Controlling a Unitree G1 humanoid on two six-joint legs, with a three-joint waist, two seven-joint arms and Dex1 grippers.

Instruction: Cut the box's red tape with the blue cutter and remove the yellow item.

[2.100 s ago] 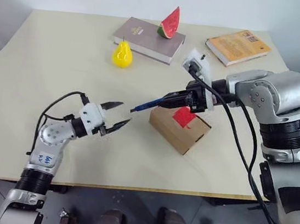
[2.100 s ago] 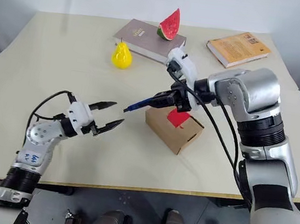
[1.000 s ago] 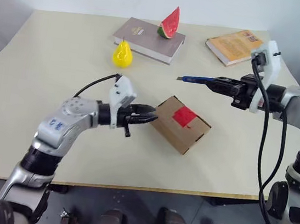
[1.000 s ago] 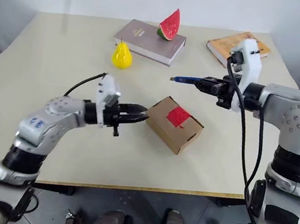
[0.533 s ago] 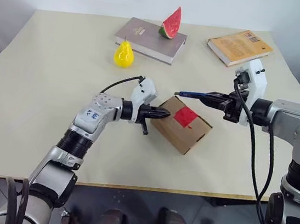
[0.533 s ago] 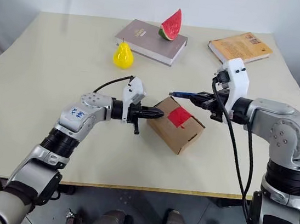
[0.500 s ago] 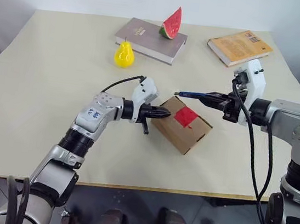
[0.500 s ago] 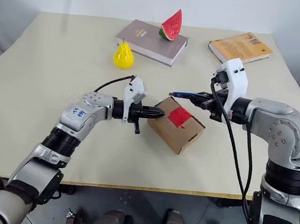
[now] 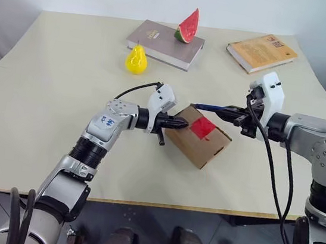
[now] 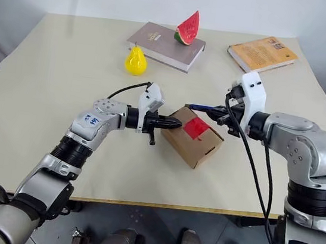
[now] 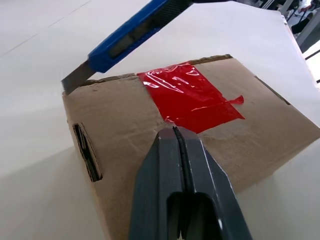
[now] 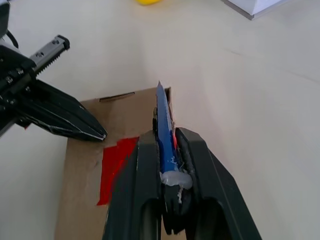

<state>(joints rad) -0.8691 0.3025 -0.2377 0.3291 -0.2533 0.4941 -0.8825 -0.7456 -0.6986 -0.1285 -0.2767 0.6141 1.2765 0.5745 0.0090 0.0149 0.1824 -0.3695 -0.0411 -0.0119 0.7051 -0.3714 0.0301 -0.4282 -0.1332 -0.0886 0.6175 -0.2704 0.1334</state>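
While the closed left hand braces the box, the right hand grips the blue cutter.

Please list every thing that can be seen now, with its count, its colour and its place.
table: one, cream, under everything.
box: one, brown, table centre.
red tape: one strip, red, on the box's top.
blue cutter: one, blue, above the box's far edge.
pear: one, yellow, far left of the box.
books: two; grey, far centre; orange, far right.
watermelon slice: one, red, on the grey book.
left gripper: black, shut, at the box's left end.
right gripper: black, shut on the blue cutter.
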